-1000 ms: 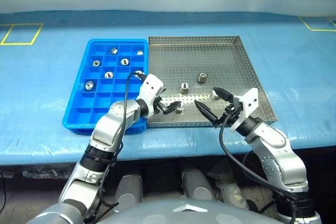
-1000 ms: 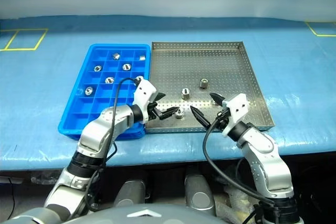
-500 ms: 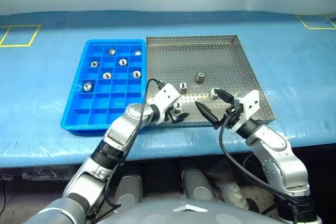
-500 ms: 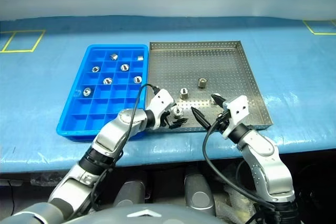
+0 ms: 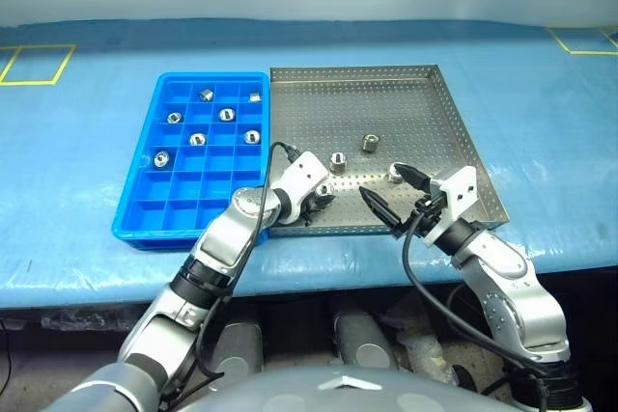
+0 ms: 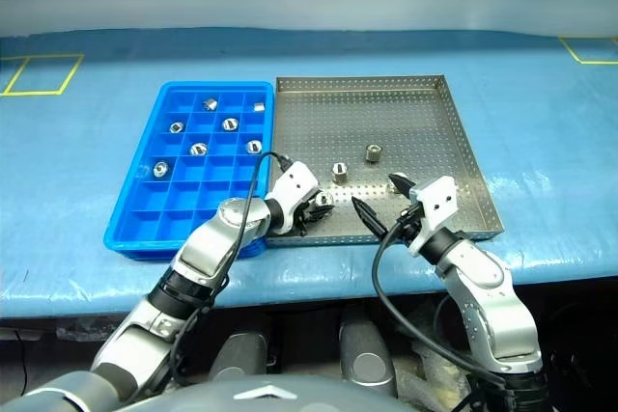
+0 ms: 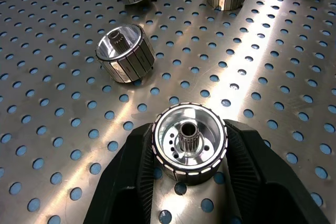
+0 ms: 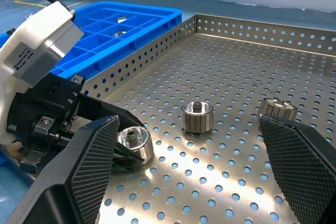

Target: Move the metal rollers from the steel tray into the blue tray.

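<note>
On a table under a blue cover (image 5: pixel 87 219), we see the steel tray (image 5: pixel 406 103) touching the blue tray (image 5: pixel 145 205) side by side. Near the steel tray's front rim, our left gripper (image 7: pixel 190 153) clamps one metal roller (image 7: pixel 189 142). Three more rollers (image 5: pixel 369 142) lie on the steel tray; seven (image 5: pixel 225 113) sit in blue compartments. Our right gripper (image 5: pixel 394 188) hovers over the steel tray's front edge, jaws wide, empty.

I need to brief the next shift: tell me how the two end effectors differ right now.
The left end effector is shut on a metal roller near the steel tray's front edge; the right end effector stands wide open and holds nothing. The left one angles down to the tray floor; the right one sits about level above it. Both have black fingers and sit over the steel tray.
</note>
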`<state>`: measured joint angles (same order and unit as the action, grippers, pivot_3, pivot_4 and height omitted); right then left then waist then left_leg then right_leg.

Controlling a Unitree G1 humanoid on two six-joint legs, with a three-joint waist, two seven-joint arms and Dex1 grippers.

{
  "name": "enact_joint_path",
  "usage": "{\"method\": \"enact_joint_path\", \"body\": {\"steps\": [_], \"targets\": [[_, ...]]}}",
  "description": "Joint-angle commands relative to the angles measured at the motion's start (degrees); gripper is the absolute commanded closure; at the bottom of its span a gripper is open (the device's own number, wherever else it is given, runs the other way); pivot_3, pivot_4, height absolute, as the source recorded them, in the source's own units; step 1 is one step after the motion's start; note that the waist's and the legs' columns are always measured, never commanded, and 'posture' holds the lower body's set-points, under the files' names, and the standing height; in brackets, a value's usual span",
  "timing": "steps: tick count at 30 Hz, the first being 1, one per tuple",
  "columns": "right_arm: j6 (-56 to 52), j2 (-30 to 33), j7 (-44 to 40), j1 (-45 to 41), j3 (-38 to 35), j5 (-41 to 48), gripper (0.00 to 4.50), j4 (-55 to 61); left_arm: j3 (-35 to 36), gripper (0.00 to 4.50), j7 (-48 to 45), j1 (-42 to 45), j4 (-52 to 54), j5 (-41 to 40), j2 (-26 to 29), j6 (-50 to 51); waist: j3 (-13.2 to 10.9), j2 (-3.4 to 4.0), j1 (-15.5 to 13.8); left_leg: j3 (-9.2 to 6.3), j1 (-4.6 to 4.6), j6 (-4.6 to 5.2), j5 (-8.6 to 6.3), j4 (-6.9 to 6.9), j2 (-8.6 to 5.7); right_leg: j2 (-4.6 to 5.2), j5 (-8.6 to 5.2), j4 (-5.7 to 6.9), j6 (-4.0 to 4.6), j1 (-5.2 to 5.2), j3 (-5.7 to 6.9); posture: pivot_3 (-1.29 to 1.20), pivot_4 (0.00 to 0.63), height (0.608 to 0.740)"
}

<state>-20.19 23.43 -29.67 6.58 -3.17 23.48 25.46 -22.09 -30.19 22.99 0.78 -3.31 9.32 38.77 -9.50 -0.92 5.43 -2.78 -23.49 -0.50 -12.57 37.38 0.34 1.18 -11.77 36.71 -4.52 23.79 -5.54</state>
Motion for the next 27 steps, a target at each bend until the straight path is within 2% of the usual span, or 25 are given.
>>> {"method": "enact_joint_path", "body": {"steps": [1,4,9,13,19,27], "targets": [[1.25,-0.32,-0.03,-0.66,-0.24,-0.05,0.00,1.35,3.37,2.81,1.69,-1.58,2.48,-2.81,-2.84,0.46,0.00,0.00,-0.05,0.00,-0.01,0.00,0.00,0.00,0.00,0.00,0.00,0.00,0.00,0.00,0.00,-0.13,0.150,0.740],[1.44,-0.54,-0.25,-1.16,0.02,-0.30,0.00,0.63,8.98,2.81,6.99,-2.49,6.59,-4.21,-6.21,-0.30,-0.01,-0.02,-0.06,0.01,0.01,0.00,0.00,0.02,0.00,0.01,0.00,0.01,-0.01,-0.01,0.00,-0.11,0.150,0.740],[1.75,-1.09,-0.91,-2.77,1.69,-1.17,0.00,-1.56,18.25,2.81,21.87,-2.59,16.48,-2.99,-13.29,-1.23,-0.03,-0.04,-0.15,0.01,0.01,0.00,0.01,0.08,0.00,0.00,0.03,0.04,-0.04,-0.02,0.00,-0.08,0.150,0.740],[2.07,-1.42,-1.73,-4.30,2.86,-1.39,0.00,-3.25,20.40,2.81,31.10,-4.49,24.98,-0.66,-17.60,-0.19,-0.06,-0.09,-0.64,0.00,0.01,0.00,0.01,0.07,0.00,0.00,0.06,0.03,-0.10,-0.03,-0.02,-0.04,0.150,0.740],[2.39,-1.95,-3.27,-6.88,4.24,-1.75,0.00,-5.79,19.89,2.81,42.85,-12.17,29.86,6.29,-17.70,-0.45,-0.06,-0.10,-1.73,-0.02,0.01,0.00,0.00,0.07,-0.03,0.01,0.06,0.00,-0.09,-0.06,-0.01,0.00,0.150,0.740],[2.94,-1.98,-4.97,-8.93,5.01,-2.17,0.00,-8.12,22.74,2.81,49.02,-19.03,31.22,5.95,-16.66,1.76,-0.14,-0.23,-3.01,-0.06,-0.01,-0.01,0.01,0.12,-0.03,0.03,0.05,0.01,-0.06,-0.06,0.05,0.03,0.150,0.740]]}}
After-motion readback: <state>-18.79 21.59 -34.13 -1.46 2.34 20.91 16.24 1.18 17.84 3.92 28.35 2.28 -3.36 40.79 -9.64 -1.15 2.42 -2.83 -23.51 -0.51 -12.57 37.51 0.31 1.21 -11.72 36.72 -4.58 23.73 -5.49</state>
